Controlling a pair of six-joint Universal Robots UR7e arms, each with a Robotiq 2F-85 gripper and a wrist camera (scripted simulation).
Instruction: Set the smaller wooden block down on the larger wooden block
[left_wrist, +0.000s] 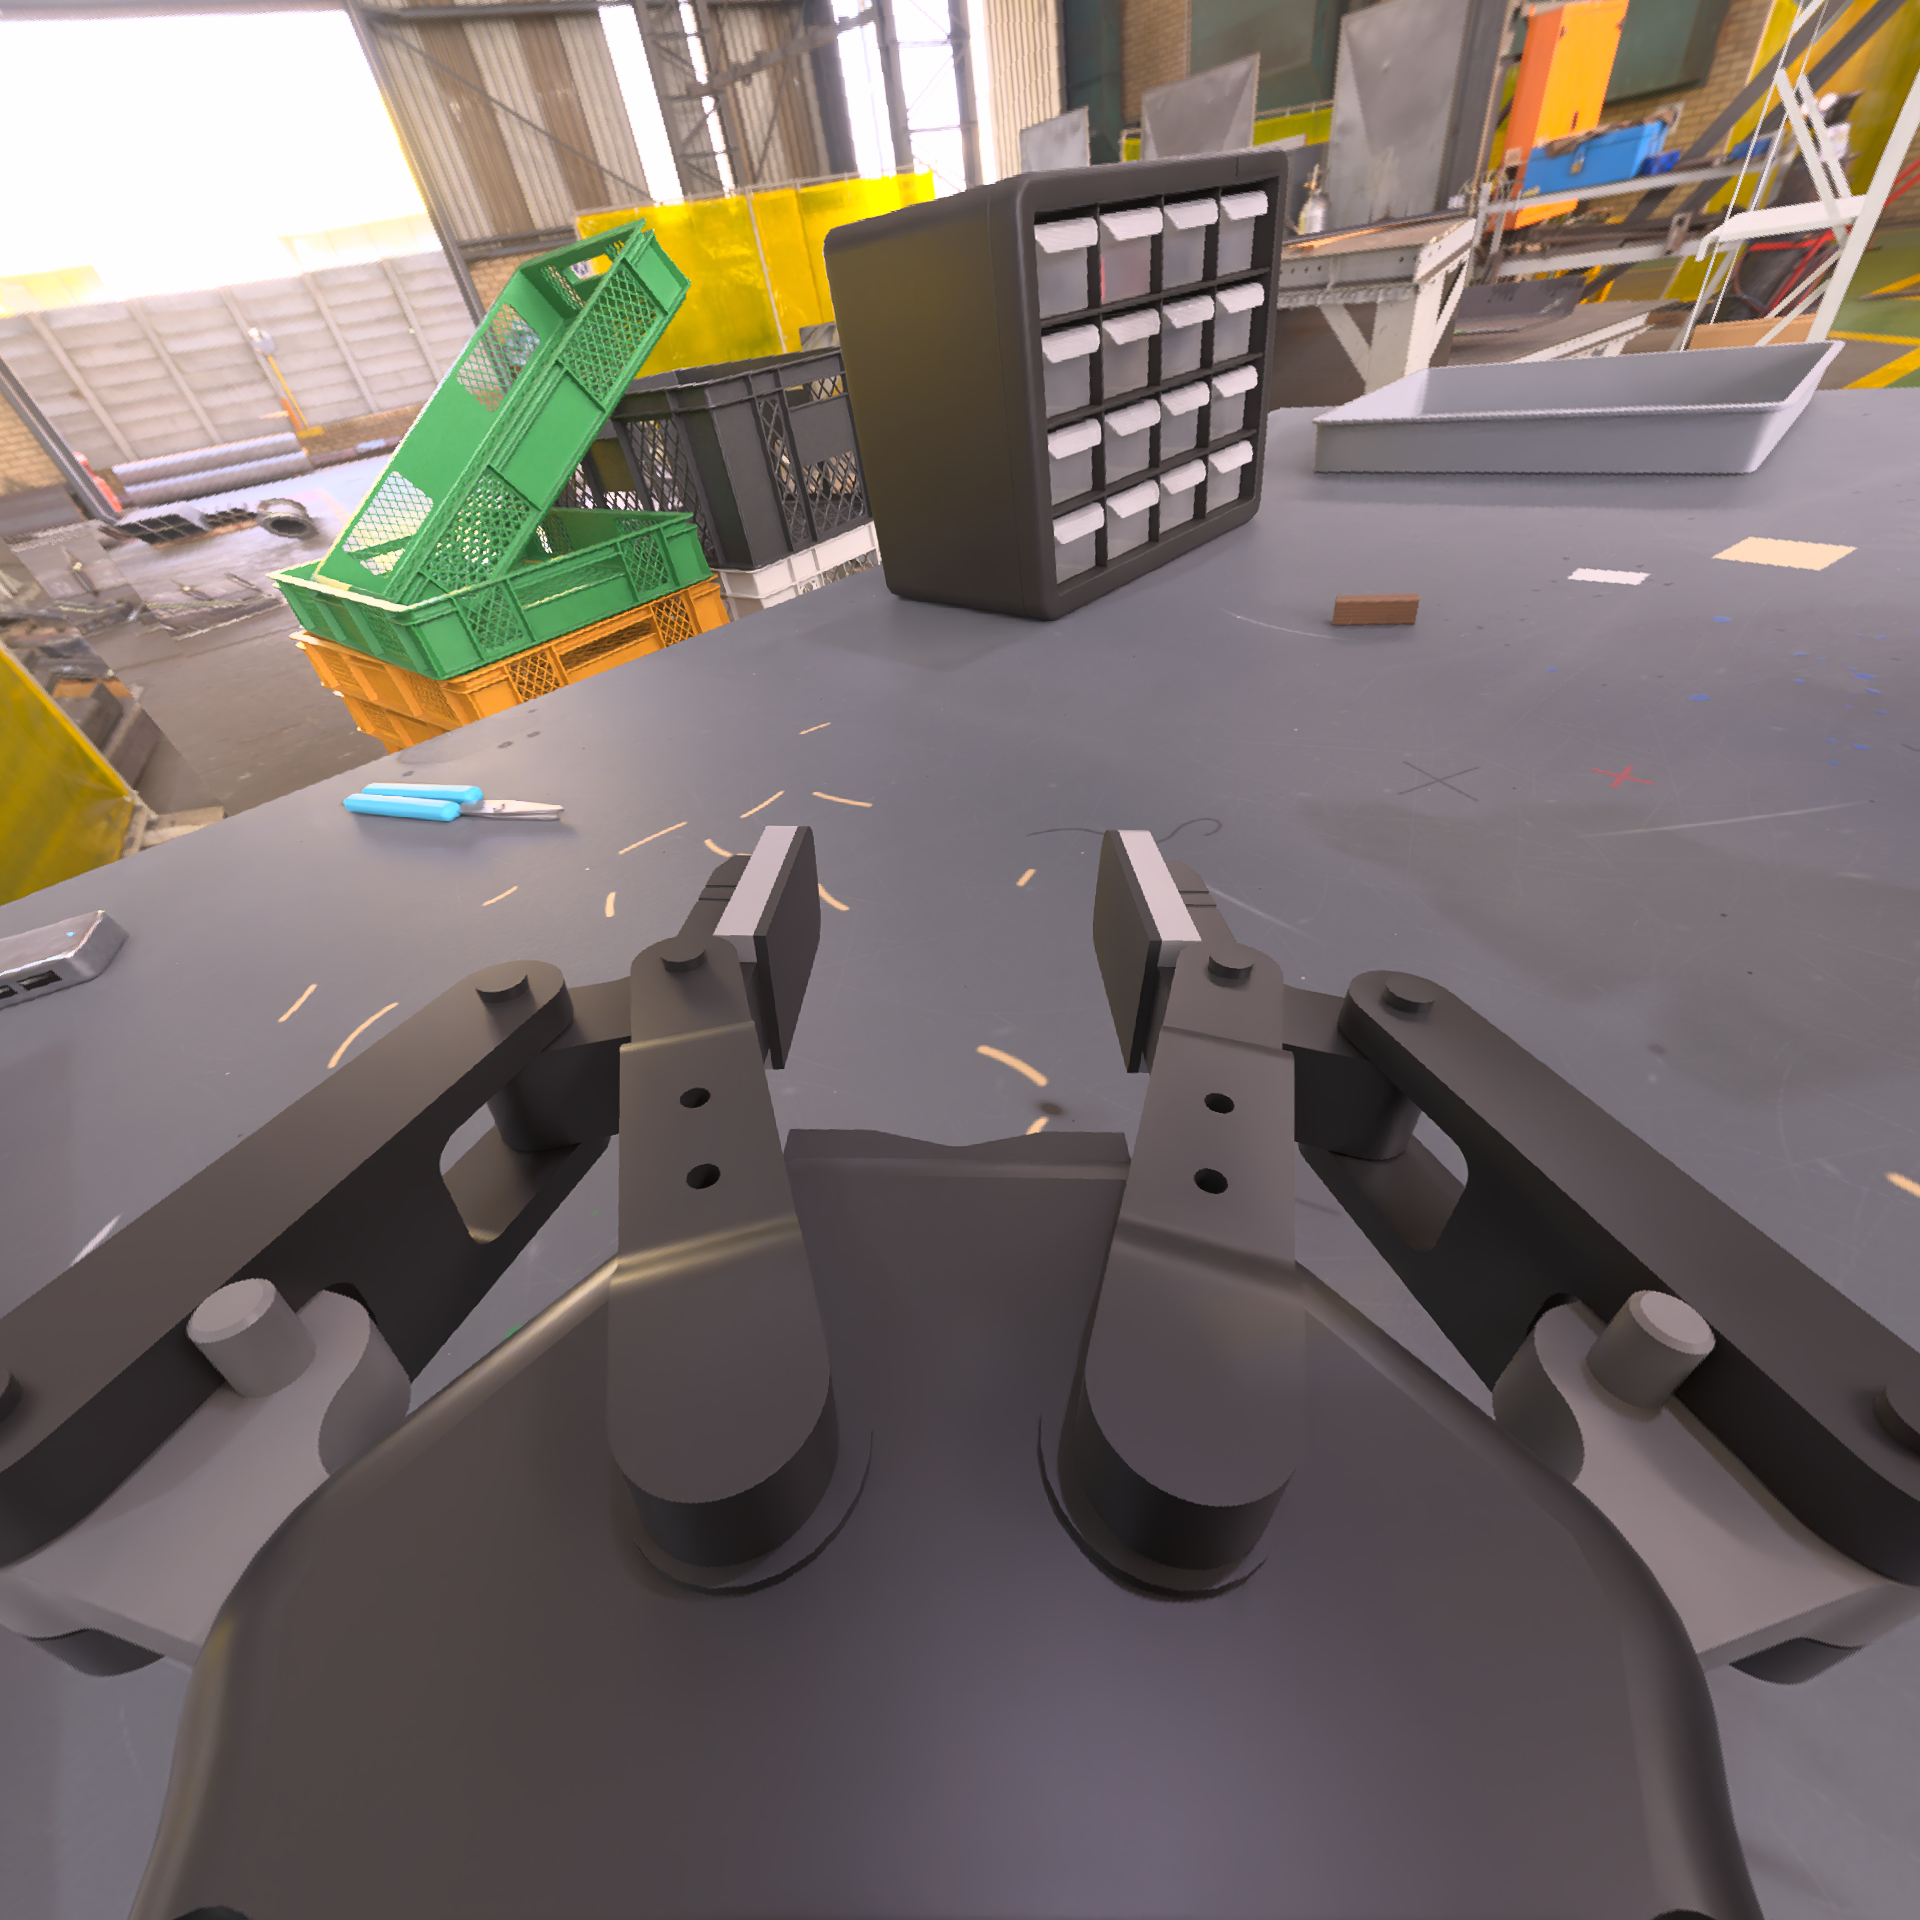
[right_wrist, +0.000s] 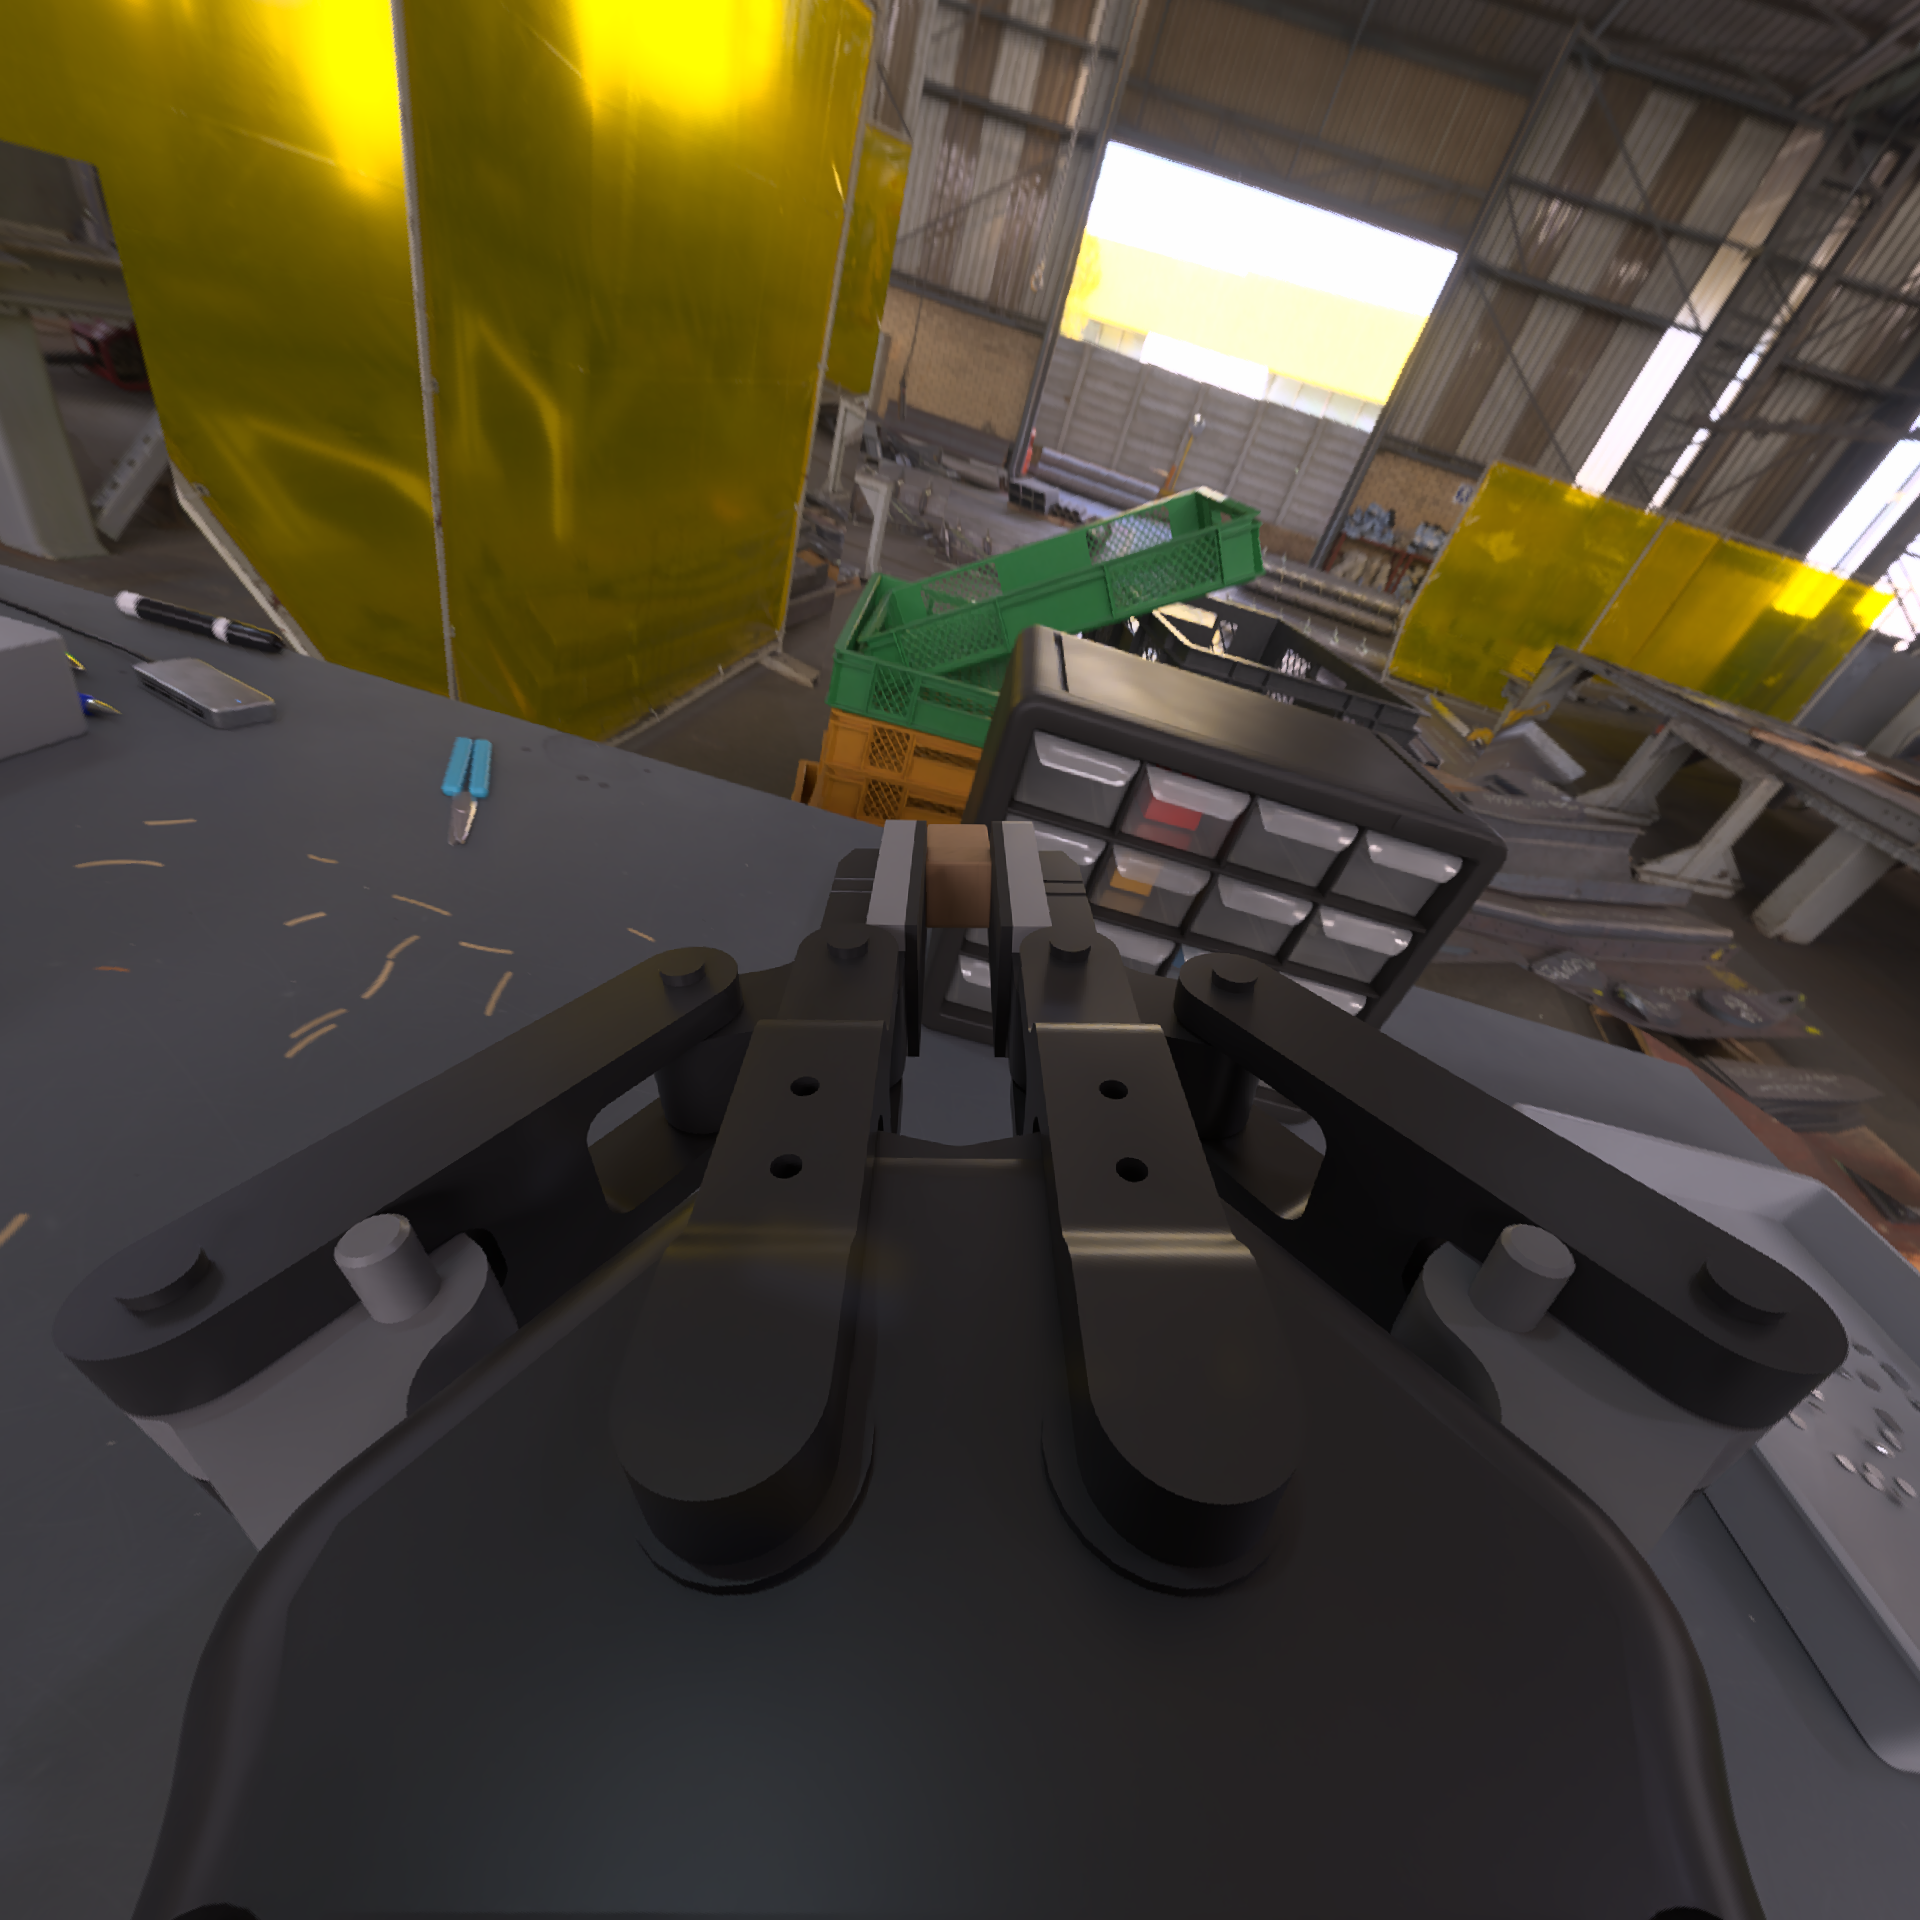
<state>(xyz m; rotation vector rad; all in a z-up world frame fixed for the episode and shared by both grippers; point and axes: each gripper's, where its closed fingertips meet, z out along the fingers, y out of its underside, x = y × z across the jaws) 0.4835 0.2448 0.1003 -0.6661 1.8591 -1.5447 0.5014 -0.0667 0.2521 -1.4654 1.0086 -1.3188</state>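
In the left wrist view a flat brown wooden block (left_wrist: 1375, 610) lies on the grey table to the right of a dark drawer cabinet (left_wrist: 1060, 390). My left gripper (left_wrist: 956, 914) is open and empty above the bare table, well short of that block. In the right wrist view my right gripper (right_wrist: 957, 875) is shut on a small light-brown wooden block (right_wrist: 957, 878), held between the fingertips above the table, in front of the drawer cabinet (right_wrist: 1226, 862). The flat block does not show in the right wrist view.
Blue-handled pliers (left_wrist: 447, 803) lie left of the left gripper; they also show in the right wrist view (right_wrist: 467, 774). A grey tray (left_wrist: 1558, 416) stands at the back right. A silver device (right_wrist: 206, 691) and a black marker (right_wrist: 197, 621) lie at the far left. Green and orange crates (left_wrist: 499, 582) stand beyond the table edge.
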